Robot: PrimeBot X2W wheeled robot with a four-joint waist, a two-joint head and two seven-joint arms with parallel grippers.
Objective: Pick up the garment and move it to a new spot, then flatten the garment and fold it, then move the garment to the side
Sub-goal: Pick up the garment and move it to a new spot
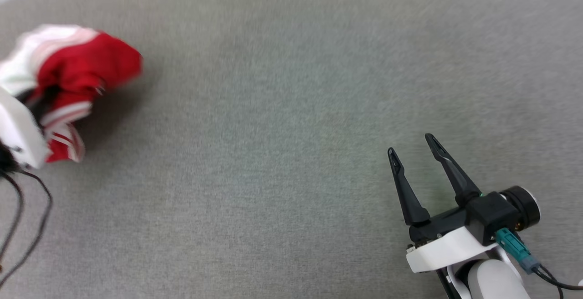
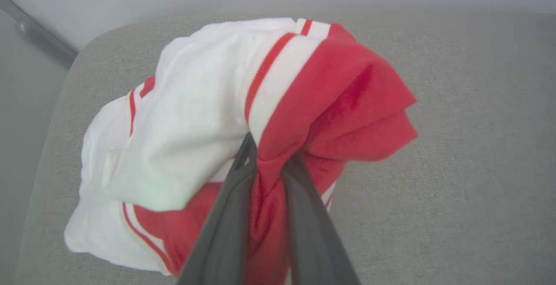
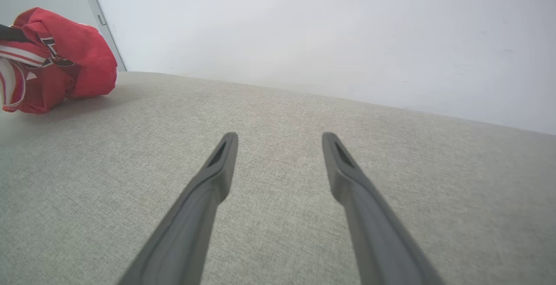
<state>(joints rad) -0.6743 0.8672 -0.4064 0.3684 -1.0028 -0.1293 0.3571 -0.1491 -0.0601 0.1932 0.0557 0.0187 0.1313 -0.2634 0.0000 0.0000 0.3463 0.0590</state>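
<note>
garment [image 1: 86,66]: red jersey with white sleeves and red-and-white striped trim, bunched into a lump at the far left of the head view, near a rounded corner of the grey cushion [image 1: 291,85]; blurred in that view.
left gripper [image 2: 271,154]: fingers drawn close together, clamped on a fold of the red cloth; a white sleeve hung over to the left of the fingers in the wrist view.
right gripper [image 1: 411,145]: fingers spread apart with nothing between them, over bare cushion at the lower right, well apart from the garment.
garment and cushion: whether the lump's underside touched the cushion could not be told.
wall [image 3: 304,28]: pale, plain, behind the cushion.
cables [image 1: 32,208]: dark loops at the lower left of the head view.
</note>
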